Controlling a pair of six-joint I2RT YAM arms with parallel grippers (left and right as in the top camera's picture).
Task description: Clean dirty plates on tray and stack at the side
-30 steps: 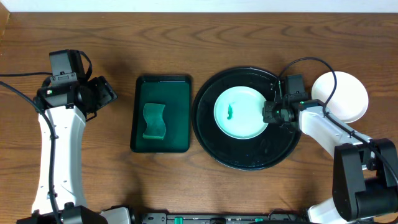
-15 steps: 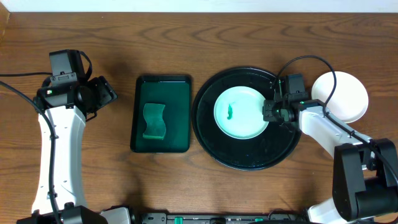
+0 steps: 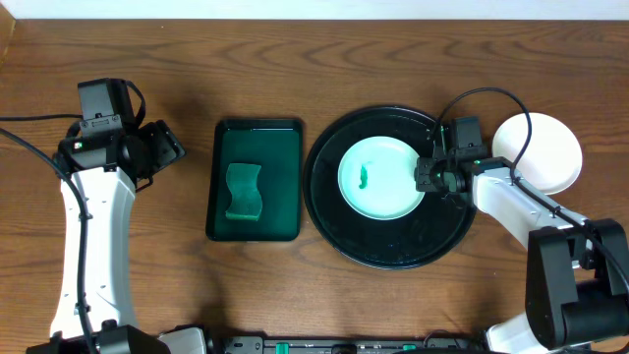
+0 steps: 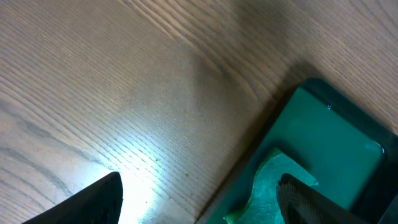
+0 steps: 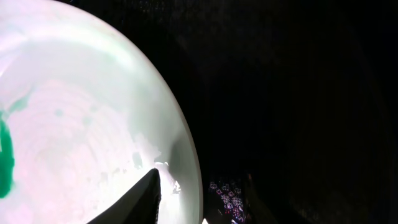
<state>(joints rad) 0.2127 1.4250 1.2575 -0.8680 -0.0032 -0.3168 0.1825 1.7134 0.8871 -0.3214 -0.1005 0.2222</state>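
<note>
One pale mint plate [image 3: 378,177] with a green smear [image 3: 365,176] lies flat in the middle of the round black tray [image 3: 334,211]. My right gripper [image 3: 425,177] sits at the plate's right rim. In the right wrist view its jaws straddle that rim: one finger [image 5: 140,199] rests on the plate [image 5: 74,124], the other is lost in the dark over the tray [image 5: 298,93]. My right gripper [image 5: 205,202] is part open at the plate. My left gripper [image 3: 167,147] hangs open over bare wood, left of the green tray; it [image 4: 199,199] holds nothing.
A dark green rectangular tray [image 3: 285,138] holds a green sponge [image 3: 244,192] left of the black tray. The sponge [image 4: 273,180] shows by my left gripper's right finger. A white plate [image 3: 541,152] lies on the table right of the black tray.
</note>
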